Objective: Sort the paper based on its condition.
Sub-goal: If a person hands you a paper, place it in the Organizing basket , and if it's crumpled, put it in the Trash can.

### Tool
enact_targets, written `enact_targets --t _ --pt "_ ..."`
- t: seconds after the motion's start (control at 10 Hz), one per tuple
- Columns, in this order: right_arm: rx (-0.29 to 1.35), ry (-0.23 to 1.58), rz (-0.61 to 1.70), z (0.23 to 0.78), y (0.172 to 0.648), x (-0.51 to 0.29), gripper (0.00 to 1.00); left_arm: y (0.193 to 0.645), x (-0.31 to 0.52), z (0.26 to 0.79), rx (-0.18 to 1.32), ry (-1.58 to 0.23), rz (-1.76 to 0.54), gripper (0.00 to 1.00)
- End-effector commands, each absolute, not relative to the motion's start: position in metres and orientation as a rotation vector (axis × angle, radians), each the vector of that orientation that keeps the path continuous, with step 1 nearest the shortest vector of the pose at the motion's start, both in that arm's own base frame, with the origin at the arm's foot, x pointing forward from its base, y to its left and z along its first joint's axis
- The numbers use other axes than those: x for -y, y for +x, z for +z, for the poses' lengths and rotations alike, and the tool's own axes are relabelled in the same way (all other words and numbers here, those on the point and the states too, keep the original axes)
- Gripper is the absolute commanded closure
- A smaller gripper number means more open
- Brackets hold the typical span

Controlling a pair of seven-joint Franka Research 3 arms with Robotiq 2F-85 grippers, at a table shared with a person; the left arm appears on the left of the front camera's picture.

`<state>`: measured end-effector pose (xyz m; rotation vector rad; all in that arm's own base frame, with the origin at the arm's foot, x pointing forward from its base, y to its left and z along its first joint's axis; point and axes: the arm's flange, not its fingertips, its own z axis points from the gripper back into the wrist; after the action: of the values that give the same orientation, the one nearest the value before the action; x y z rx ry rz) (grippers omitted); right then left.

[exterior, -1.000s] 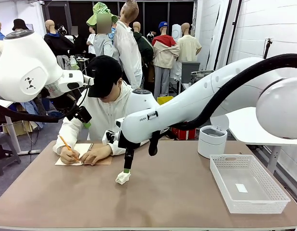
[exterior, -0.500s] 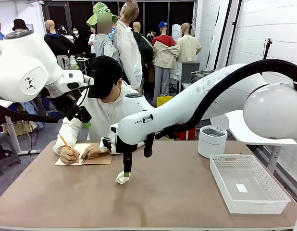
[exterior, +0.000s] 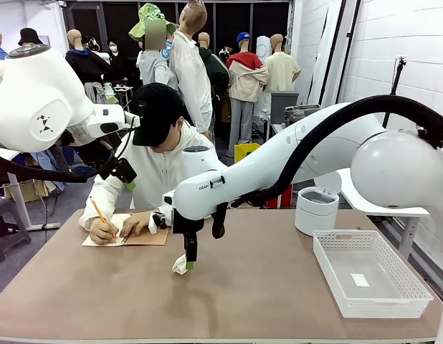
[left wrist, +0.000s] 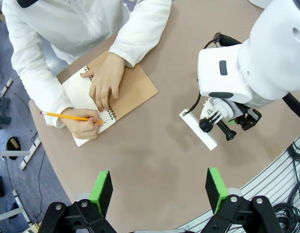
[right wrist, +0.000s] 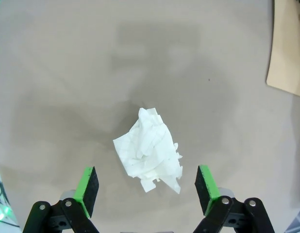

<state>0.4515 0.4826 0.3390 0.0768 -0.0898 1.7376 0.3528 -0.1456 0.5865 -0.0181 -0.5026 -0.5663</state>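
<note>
We are at the pick-up step. Our right jaws hang spread wide over the crumpled paper (right wrist: 149, 150), which lies on the bench (exterior: 293, 287) left of its middle, near the notebook (left wrist: 135, 87) a person writes in at the far left edge. Our left jaws, spread too, hold nothing. Next, we judge: lower squarely, pinch the wad, and carry it toward the right edge, to the round bin (exterior: 316, 211) or mesh basket (exterior: 383, 307).

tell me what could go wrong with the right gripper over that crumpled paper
The crumpled paper lies loose under the right gripper, jaws open; closing could pinch only a ragged corner and drop it. The right arm also works close to the person's hand on the notebook, so a swing might bump it.
</note>
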Motion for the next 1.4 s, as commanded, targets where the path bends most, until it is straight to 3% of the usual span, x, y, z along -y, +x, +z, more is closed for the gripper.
enact_targets --t 0.0,1.0,1.2,1.3 --pt "0.066 0.049 1.769 0.335 0.457 -0.491 0.00 0.353 0.144 0.587 0.508 -0.022 -0.564 0.00" --pt "0.029 0.046 1.742 0.317 0.469 -0.498 0.00 0.353 0.144 0.587 0.508 -0.022 -0.564 0.00" --pt "0.029 0.045 1.724 0.316 0.472 -0.502 0.34 0.353 0.144 0.587 0.508 -0.022 -0.564 0.00" --pt "0.021 0.045 1.720 0.315 0.473 -0.501 0.40 0.353 0.144 0.587 0.508 -0.022 -0.564 0.00"
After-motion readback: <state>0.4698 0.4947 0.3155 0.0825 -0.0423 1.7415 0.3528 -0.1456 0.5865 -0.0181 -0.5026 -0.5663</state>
